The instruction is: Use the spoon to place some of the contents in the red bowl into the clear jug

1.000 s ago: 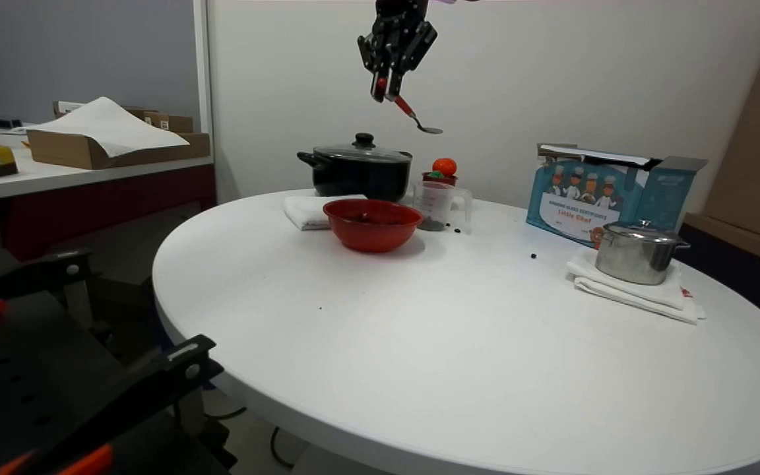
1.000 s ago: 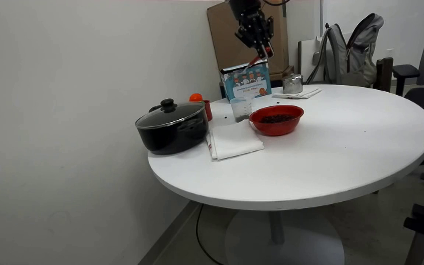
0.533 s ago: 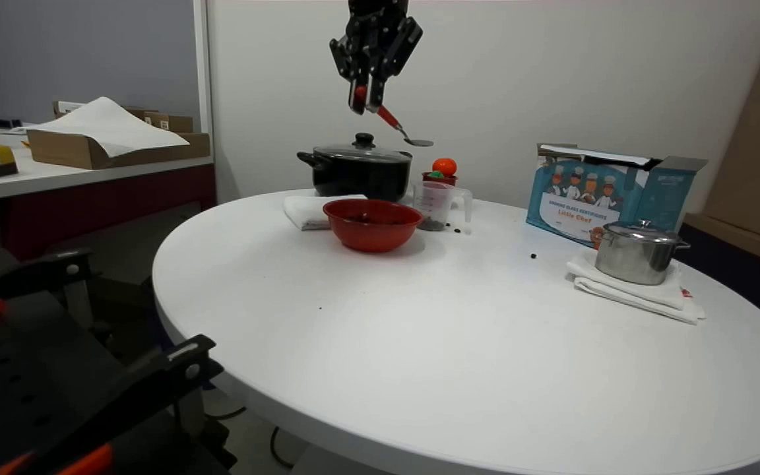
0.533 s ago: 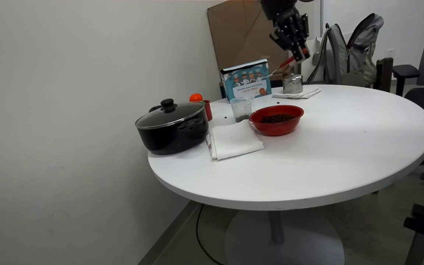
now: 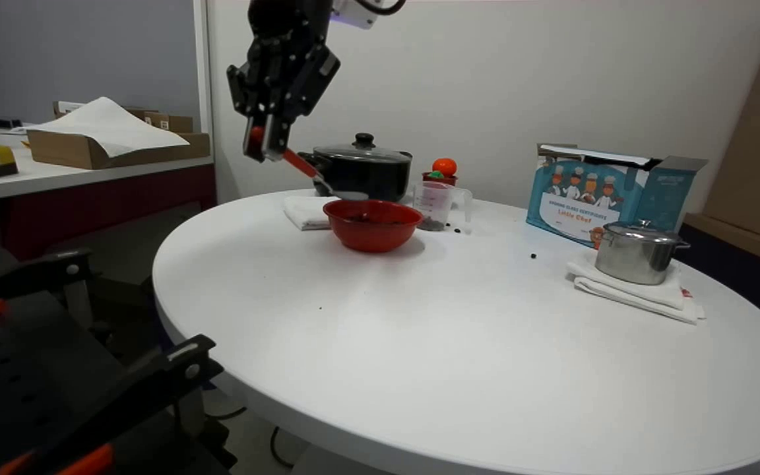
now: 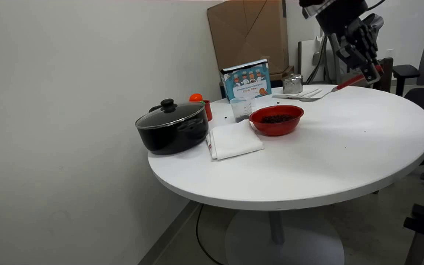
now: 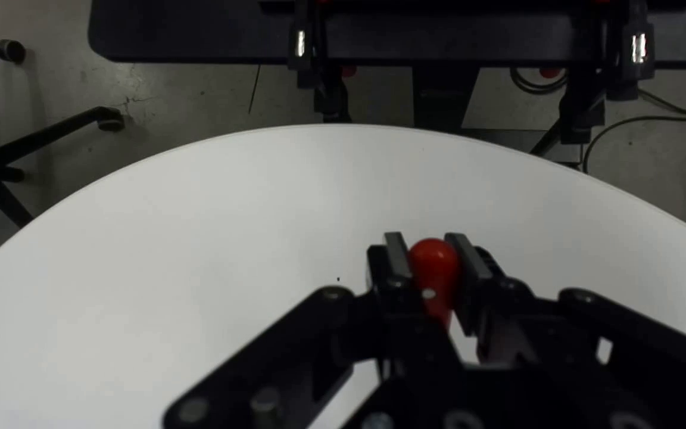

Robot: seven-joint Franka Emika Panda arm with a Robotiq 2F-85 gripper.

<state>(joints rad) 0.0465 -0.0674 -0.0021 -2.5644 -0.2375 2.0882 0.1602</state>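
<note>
On the left my gripper (image 5: 264,146) grips the spoon (image 5: 311,171) by its red handle, the head in the air on the near side of the red bowl (image 5: 372,232); its load I can't make out. The bowl holds dark bits (image 6: 277,118). Just right of it, farther back, stands the clear jug (image 5: 433,201), some dark bits at its bottom too. I judge I'm about to set the spoon down: next, the gripper must go lower, then open.
</note>
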